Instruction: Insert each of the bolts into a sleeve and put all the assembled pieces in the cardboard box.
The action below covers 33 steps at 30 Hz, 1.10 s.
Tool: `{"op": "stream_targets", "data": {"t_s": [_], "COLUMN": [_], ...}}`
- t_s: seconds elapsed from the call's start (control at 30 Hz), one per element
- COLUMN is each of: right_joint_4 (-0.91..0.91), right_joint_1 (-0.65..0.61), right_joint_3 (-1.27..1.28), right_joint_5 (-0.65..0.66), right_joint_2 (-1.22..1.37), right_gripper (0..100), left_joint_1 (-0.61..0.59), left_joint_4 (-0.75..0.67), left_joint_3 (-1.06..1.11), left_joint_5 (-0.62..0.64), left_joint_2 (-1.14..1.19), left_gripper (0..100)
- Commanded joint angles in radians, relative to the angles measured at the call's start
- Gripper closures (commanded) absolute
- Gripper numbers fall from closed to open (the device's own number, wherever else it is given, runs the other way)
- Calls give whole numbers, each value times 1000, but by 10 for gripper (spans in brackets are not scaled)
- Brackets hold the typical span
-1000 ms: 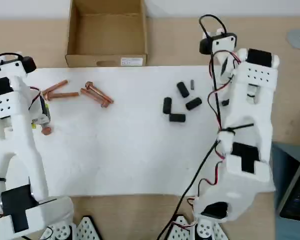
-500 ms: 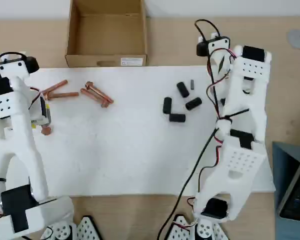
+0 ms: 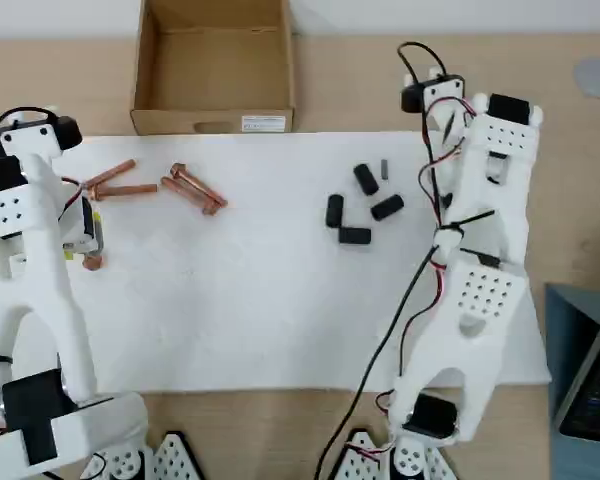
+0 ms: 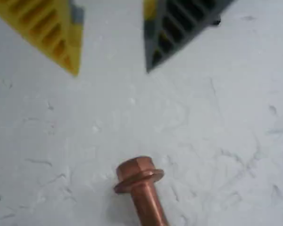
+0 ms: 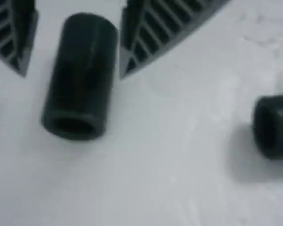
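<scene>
1. The right gripper [image 5: 71, 66] stands wide, with one dark ribbed finger on each side of a short black cylindrical sleeve [image 5: 79, 106].
2. The sleeve lies flat on the white foam mat [image 5: 179, 188]. Its long axis runs along the gap, and its open bore points past the fingertips, so closing would likely clamp its round sides.
3. It looks matte, hollow and thick-walled.
4. The left gripper [image 4: 112, 69] is also spread wide. A copper hex-head bolt [image 4: 139, 175] lies just beyond its fingertips, head nearest.

Left gripper [image 4: 112, 70]: jaws apart above white mat [image 4: 217, 141]. Copper bolt [image 4: 139, 183]: lying on mat, clear of both fingers.
</scene>
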Motion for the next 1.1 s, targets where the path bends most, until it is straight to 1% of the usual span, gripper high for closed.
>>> {"op": "stream_targets", "data": {"t_s": [0.0, 0.37, 0.53, 0.63, 0.73, 0.83, 0.93, 1.0, 1.07], "right_joint_4": [23, 8, -8, -6, 23, 103, 193, 215, 215], "right_joint_1": [27, 18, 1, -22, -50, -81, -102, -107, -107], "right_joint_3": [-67, -67, -67, -67, -76, -151, -288, -367, -394], "right_joint_5": [15, 38, 66, 71, 69, 64, 32, 5, -31], "right_joint_2": [16, 102, 136, 145, 143, 143, 143, 143, 130], "right_gripper": [846, 848, 916, 980, 988, 988, 988, 988, 988], "left_joint_1": [-9, -9, -6, -6, -9, -9, -11, -11, -11], "left_joint_4": [6, 6, 2, -2, 3, 5, 6, 8, 34], "left_joint_3": [-6, -5, 28, 49, 46, 41, 40, 40, 38], "left_joint_5": [-5, -5, -5, -6, -6, -6, -6, -3, -3], "left_joint_2": [-4, -4, -4, -4, -4, -8, -10, -12, -12], "left_gripper": [897, 897, 897, 898, 899, 899, 899, 899, 899]}}
